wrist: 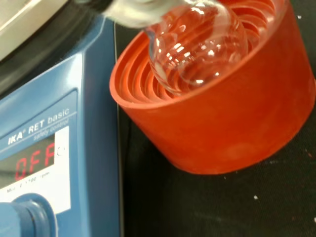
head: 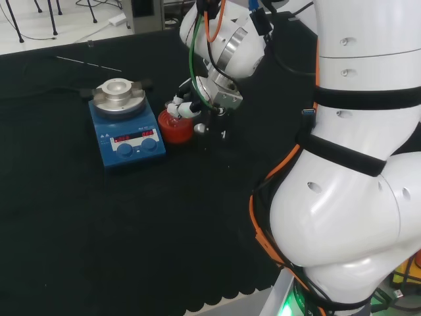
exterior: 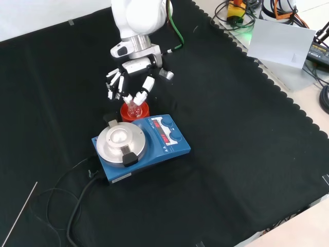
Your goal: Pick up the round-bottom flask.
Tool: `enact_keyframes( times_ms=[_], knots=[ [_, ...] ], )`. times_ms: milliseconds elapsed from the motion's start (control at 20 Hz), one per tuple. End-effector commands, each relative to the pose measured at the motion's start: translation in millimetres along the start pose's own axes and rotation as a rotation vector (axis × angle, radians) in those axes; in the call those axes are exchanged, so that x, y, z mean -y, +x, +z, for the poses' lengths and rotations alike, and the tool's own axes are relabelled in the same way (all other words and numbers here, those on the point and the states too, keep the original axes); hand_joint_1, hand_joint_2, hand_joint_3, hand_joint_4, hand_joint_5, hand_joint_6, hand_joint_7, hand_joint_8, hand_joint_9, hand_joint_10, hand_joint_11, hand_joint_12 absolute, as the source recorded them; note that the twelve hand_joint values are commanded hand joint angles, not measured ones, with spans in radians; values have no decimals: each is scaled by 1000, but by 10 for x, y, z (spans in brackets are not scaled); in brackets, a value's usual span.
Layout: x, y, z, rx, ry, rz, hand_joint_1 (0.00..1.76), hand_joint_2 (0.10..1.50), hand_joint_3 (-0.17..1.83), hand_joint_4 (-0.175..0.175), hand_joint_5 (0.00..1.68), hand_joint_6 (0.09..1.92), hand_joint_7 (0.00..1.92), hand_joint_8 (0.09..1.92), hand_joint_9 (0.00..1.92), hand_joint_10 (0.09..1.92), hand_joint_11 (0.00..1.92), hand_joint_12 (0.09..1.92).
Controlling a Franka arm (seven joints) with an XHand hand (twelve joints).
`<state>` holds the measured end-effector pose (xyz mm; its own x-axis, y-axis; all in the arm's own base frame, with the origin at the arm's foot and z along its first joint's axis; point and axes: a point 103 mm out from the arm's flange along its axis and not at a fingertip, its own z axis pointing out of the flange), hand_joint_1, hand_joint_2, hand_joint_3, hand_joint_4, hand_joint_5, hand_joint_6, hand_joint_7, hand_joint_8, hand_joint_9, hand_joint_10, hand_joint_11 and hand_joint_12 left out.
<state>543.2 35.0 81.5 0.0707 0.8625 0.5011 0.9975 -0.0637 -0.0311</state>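
Clear glass marks the round-bottom flask (wrist: 197,47), whose bulb sits in the ribbed hollow of a red stand (wrist: 217,123). In the wrist view the bulb appears nested among the ribs near the bottom of the cup; I cannot tell whether it rests on them or has begun to rise. The stand sits on the black cloth (exterior: 247,170), just beside the blue hotplate stirrer (exterior: 141,146), on the side farther from the front camera. The stirrer's round metal plate (exterior: 119,139) is bare, and its power cord trails off across the cloth towards the front view's lower left.

Directly above the stand, the hand (exterior: 129,82) reaches down from the white arm (exterior: 136,20). In the front view its fingers (exterior: 140,95) curl in around the flask's neck, with one white tip right at the glass; from the head view the hand (head: 187,105) likewise crowds over the stand's rim. I read this as the hand closing on the neck, though the clear glass makes actual contact hard to confirm.

Judged from this, the approach and descent are done and the grasp is being made or has just been made. What remains is the lift itself: raising the flask straight up out of the ribbed cup, clear of the rim and of the stirrer next to it.
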Motion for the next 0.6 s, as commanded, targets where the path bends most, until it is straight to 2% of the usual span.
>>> enact_keyframes(
  times_ms=[50, 200, 400, 500, 600],
  knots=[
    [11, 112, -77, 10, -50, -9, 1088, 750, 572, 175, 1157, 846, 602, 537, 711, 499, 233, 1322],
    [12, 179, -86, 31, -54, -7, 1096, 675, 727, 175, 1157, 907, 630, 532, 747, 485, 274, 1316],
    [21, 169, -111, 18, -42, -6, 1094, 661, 769, 173, 1142, 949, 637, 534, 759, 482, 295, 1313],
    [29, 156, -114, 13, -25, -10, 1079, 721, 675, 174, 1105, 963, 616, 537, 745, 483, 278, 1320],
    [34, 147, -104, 17, -14, -14, 1058, 831, 481, 175, 1066, 953, 575, 552, 708, 498, 243, 1329]
  ],
)
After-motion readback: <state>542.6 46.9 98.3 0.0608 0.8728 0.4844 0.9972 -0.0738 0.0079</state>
